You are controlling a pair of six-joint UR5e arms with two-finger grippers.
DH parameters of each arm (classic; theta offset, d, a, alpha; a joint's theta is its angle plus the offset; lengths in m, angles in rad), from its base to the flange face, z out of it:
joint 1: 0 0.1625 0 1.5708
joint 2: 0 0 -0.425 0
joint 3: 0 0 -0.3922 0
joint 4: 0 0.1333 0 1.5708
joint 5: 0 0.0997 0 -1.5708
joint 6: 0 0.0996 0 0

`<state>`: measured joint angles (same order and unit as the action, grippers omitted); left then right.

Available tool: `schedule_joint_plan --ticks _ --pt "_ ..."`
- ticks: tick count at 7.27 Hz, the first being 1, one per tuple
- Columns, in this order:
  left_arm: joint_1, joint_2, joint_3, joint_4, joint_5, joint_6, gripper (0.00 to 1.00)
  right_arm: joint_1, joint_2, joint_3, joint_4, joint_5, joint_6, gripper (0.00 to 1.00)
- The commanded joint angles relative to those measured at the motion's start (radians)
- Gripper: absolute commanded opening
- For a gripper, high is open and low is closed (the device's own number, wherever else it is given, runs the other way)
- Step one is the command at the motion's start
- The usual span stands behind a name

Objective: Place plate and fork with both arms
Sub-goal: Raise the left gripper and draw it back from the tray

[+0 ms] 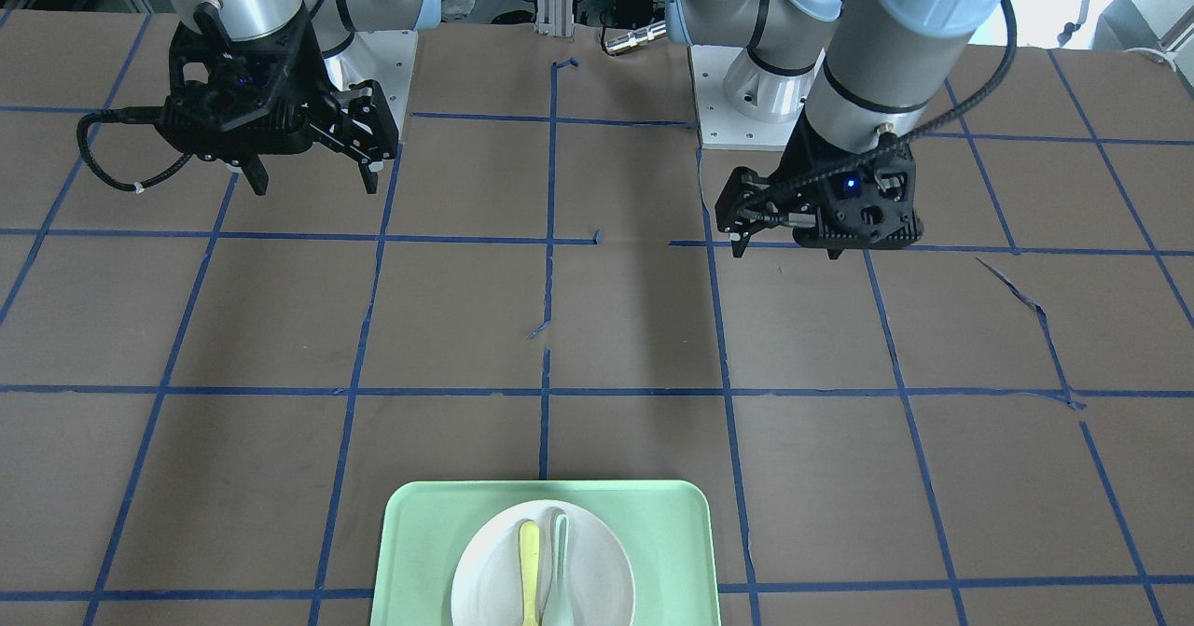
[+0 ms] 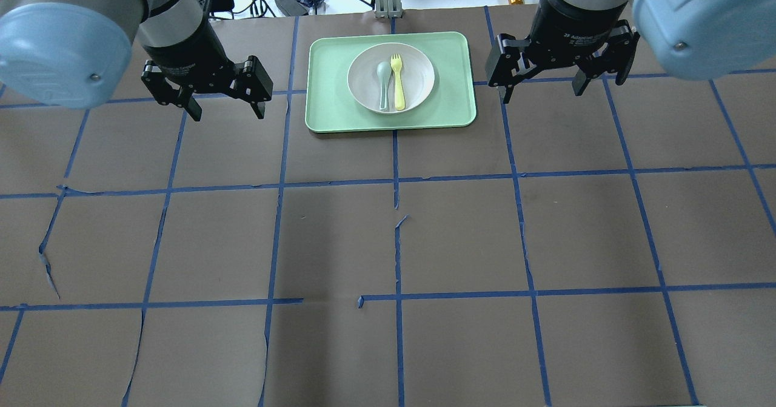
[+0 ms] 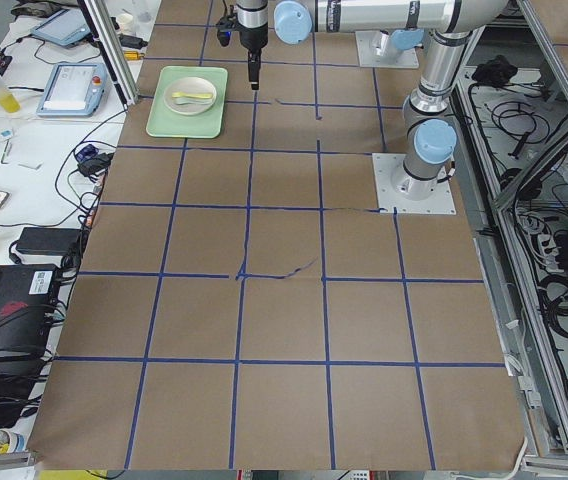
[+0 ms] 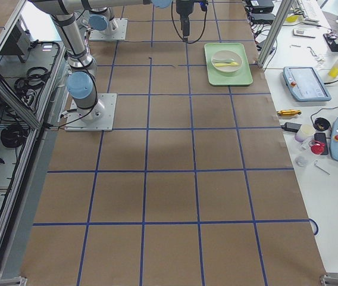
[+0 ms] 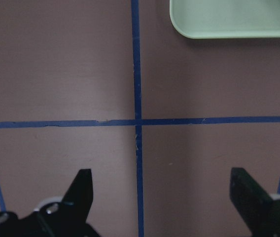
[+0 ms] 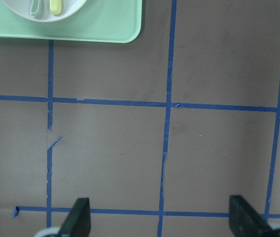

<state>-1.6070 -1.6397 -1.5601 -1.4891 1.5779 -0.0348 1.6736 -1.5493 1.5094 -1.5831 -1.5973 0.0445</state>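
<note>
Bright, even light (soft shadows); wrist views slightly blurred.

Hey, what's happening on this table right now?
Nothing is being handled yet. The plate sits on the tray, with the fork and a spoon lying side by side on it. The left gripper and right gripper hang open on either side of the tray, both empty.

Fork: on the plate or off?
On it. The fork lies flat in the plate, beside the spoon.
</note>
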Motion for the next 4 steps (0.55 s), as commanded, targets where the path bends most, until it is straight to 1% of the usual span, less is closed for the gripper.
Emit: schedule_joint_plan --ticks 1,4 --pt "-0.004 0.041 0.000 -0.017 0.002 -0.026 1.00 0.000 0.000 0.000 0.000 -0.001 0.000 1.00" --pt "-0.010 0.052 -0.003 -0.013 -0.003 -0.040 1.00 0.000 0.000 0.000 0.002 -0.003 0.000 1.00"
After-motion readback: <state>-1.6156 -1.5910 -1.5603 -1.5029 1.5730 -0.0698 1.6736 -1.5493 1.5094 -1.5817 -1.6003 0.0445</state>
